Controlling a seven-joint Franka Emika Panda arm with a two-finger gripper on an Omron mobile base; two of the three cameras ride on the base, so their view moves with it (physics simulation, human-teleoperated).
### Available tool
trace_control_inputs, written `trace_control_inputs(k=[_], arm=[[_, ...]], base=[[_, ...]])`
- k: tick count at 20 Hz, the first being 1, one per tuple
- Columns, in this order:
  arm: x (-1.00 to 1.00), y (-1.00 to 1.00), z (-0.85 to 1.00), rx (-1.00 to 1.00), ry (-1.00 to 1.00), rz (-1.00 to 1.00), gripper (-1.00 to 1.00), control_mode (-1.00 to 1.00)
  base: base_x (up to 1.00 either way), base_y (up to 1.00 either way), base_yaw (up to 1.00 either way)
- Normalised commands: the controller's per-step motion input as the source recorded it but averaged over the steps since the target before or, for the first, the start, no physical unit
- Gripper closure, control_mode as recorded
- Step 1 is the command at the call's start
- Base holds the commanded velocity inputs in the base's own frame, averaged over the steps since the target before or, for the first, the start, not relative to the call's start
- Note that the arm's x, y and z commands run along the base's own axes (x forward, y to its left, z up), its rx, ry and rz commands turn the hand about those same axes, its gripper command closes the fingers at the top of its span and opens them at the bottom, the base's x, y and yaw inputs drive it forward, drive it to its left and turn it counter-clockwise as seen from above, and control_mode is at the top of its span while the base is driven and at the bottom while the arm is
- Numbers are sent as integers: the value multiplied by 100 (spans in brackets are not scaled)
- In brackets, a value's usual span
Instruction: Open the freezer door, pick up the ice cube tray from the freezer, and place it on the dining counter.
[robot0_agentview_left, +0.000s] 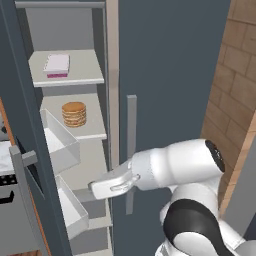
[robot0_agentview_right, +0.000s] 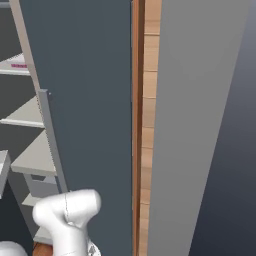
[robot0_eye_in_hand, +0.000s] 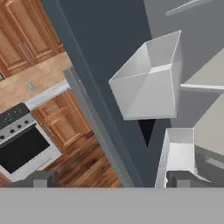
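Pale pink-white, the ice cube tray (robot0_agentview_left: 57, 65) lies flat on the top shelf (robot0_agentview_left: 80, 72) of the open freezer (robot0_agentview_left: 65, 30), above a stack of pancakes (robot0_agentview_left: 74, 114), while the freezer door (robot0_agentview_left: 27, 145) with its white bins (robot0_eye_in_hand: 148, 83) stands swung out and the hand (robot0_eye_in_hand: 111, 179) waits open beside its edge.

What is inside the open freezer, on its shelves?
In the freezer, the ice cube tray lies on the top shelf and a stack of pancakes stands on the shelf below. The lower shelves are partly covered by the white door bins and the arm.
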Motion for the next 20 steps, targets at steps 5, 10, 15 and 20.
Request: trace_control_inputs(k=[5,10,15,20], arm=[[85,-5,-1,0,1,-13,-100,-100],[51,-25,51,12,5,-7,-100,-100],[62,-11,18,8,13,-7,-100,-100],[79,31,-28,0,21,-4,-100,-100]], base=[[0,0,0],[0,0,0],[0,0,0],[0,0,0]])
